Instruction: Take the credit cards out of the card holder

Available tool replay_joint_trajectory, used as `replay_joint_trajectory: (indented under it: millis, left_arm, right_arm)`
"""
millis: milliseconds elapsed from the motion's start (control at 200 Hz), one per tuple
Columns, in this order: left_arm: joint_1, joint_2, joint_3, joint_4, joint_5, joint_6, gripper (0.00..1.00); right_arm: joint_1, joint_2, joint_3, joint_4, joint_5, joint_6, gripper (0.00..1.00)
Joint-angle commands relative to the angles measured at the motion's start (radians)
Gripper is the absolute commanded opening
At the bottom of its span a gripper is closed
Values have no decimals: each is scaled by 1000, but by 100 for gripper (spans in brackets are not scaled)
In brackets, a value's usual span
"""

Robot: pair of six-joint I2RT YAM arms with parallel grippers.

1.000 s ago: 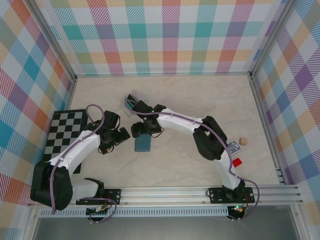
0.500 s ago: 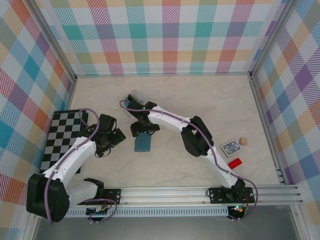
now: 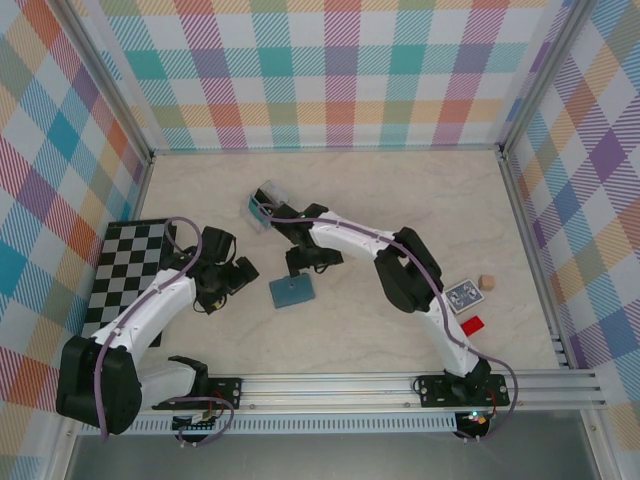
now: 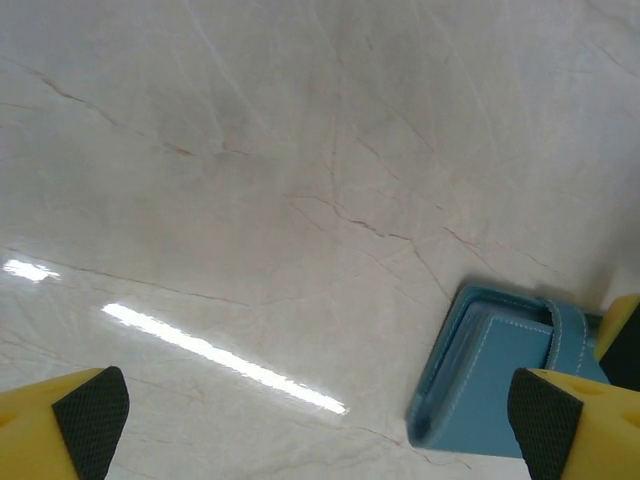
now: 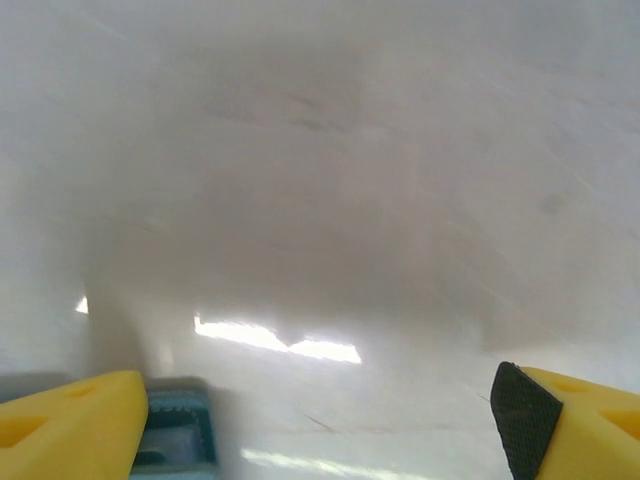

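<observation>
From above, you have the card holder (image 3: 290,292) lying flat on the counter (image 3: 400,200), near its middle. Your left gripper (image 3: 232,283) sits just to its left. Your right gripper (image 3: 305,264) hangs just beyond its far edge. Neither one has hold of it. A clear plastic box (image 3: 264,206) sits farther back. Well off to the right lie a blue-patterned card (image 3: 463,295), a red piece (image 3: 473,325) and a small tan cube (image 3: 488,283). A checkerboard mat (image 3: 125,270) lies at the left.

On your left wrist camera, the jaws stand wide apart with bare counter and a corner of the holder between the black pads (image 4: 90,420). The holder lies beside the right-hand finger, folded, with its tab across the edge.

On your right wrist camera, the picture is blurred, but the yellow fingers (image 5: 75,420) are spread wide and grip nothing. A teal corner shows next to one finger. It is probably the holder, though you cannot be sure.

As I judge it, nothing is done yet: the holder looks shut and no credit card shows at its mouth. You still have to pin it, undo the tab, open it and draw the cards out.
</observation>
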State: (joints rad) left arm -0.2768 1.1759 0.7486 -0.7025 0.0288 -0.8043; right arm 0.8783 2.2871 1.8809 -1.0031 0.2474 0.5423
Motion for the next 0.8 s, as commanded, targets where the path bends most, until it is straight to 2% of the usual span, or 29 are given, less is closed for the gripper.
replay_joint_trajectory:
  millis: [0,345,560,795]
  left_arm:
    - [13,12,-16,43,84,-18,98]
    - [-35,23,-94,193,265,-100,90]
    - [-80,47,-153,312,332,-141,81]
    - [-107,107,-194,476,400,-170,65]
  right_arm:
    - [-3,-84,-98,18,-29,15,90]
    - [-3,-263,-360,153,-297,-15,84]
    - [-7,-373,-399,197,-255,-49,81]
    - [-7,-342,-407,270,-465,-106,61]
